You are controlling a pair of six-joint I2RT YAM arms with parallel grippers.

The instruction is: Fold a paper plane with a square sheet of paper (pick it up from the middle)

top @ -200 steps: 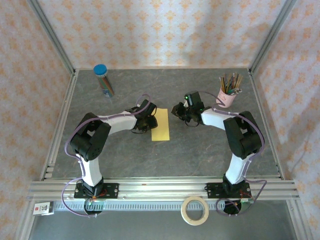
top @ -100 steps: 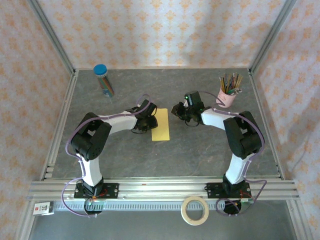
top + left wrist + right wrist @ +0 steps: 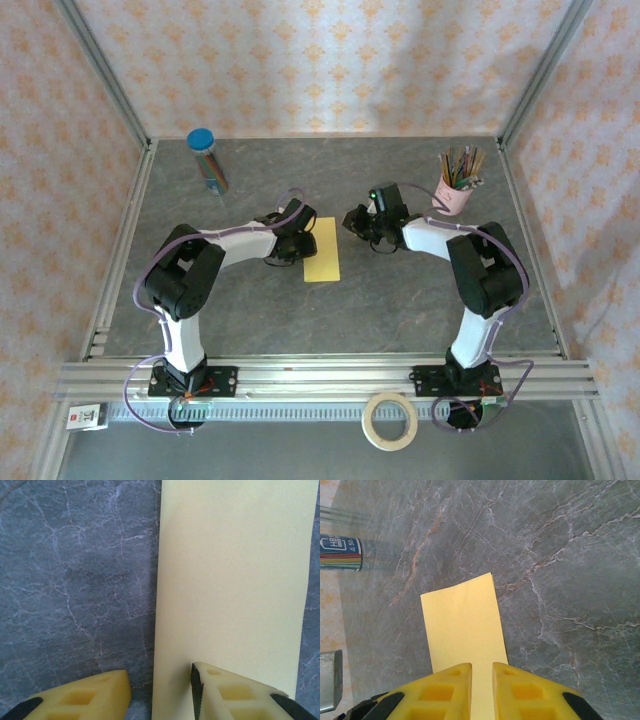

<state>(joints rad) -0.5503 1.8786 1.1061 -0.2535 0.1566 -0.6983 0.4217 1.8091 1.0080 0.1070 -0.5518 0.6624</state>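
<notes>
Left gripper stands with its fingers apart at the left long edge of the yellow sheet of paper. In the left wrist view the left gripper has one finger over the sheet and the other over bare table, clamped on nothing. Right gripper sits just to the right of the sheet's far end. In the right wrist view the right gripper has its fingers drawn almost together, with a narrow slit between them and the sheet showing beyond.

Cream walls printed with small orange motifs close in the far, left and right sides. They surround a dark grey, marble-veined table, with metal rails running along its near edge.

On the middle of the table the sheet lies flat as a narrow rectangle, its long sides running near to far. Far right stands a pale cup full of pencils. Far left stands a clear tube with a blue cap. A roll of tape lies on the near side of the rails.
</notes>
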